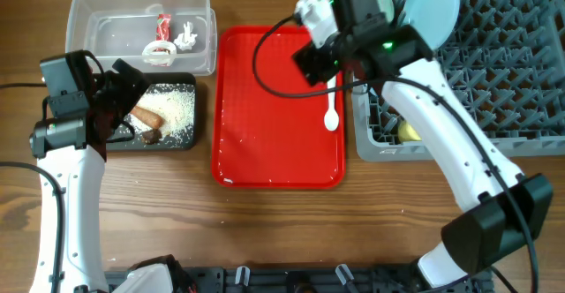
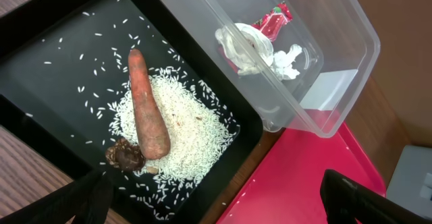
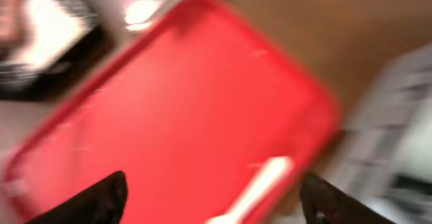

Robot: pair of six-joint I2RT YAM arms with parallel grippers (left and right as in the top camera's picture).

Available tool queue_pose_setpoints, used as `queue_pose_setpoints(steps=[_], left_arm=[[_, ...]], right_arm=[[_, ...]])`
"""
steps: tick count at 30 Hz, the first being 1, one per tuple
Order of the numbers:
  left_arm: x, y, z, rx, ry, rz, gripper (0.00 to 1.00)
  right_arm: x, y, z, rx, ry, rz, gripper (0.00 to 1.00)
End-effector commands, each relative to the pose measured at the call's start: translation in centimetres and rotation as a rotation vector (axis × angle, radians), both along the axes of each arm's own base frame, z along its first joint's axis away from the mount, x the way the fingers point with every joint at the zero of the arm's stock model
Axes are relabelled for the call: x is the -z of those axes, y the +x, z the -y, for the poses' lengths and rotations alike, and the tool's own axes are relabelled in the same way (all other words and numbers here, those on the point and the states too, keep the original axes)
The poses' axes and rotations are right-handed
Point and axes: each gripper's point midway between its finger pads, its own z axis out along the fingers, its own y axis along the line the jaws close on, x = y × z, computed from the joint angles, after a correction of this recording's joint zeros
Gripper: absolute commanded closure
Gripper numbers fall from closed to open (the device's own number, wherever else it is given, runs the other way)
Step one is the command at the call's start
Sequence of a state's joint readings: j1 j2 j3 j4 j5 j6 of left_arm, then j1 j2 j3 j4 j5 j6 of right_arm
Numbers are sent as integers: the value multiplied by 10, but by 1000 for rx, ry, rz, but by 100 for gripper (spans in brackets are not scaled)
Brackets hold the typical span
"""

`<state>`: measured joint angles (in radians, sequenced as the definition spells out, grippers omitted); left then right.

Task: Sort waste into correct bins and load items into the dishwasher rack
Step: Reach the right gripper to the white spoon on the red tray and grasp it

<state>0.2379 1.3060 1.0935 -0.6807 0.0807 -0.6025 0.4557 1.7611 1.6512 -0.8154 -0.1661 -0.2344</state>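
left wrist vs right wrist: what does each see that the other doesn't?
Left wrist only: carrot on rice in the black tray, a brown lump beside it, crumpled waste in the clear bin. Right wrist only: white spoon. Both: red tray, plus something grey at right, likely the rack. Right wrist is blurred; its dark upper-left patch may be that black tray.

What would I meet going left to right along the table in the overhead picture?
The black tray of rice, then the red tray, the white spoon by its right edge, and the grey dishwasher rack.
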Motion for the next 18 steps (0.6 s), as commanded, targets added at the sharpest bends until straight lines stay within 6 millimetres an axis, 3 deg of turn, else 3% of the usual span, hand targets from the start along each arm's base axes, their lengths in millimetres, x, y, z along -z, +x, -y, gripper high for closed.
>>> queue_pose_setpoints(steps=[1,4,14,18], left_arm=[[-1,1,1,23,9,3,0],[-1,1,1,23,9,3,0],[-1,1,1,23,9,3,0],[-1,1,1,23,9,3,0]], right_arm=[[67,-21,-8,170,46,-276,29],[113,-22,25,503,-36,-379,30],[189,-26,51,588,-245,-451,42],[202,-22,58,608,-292,-430,42]])
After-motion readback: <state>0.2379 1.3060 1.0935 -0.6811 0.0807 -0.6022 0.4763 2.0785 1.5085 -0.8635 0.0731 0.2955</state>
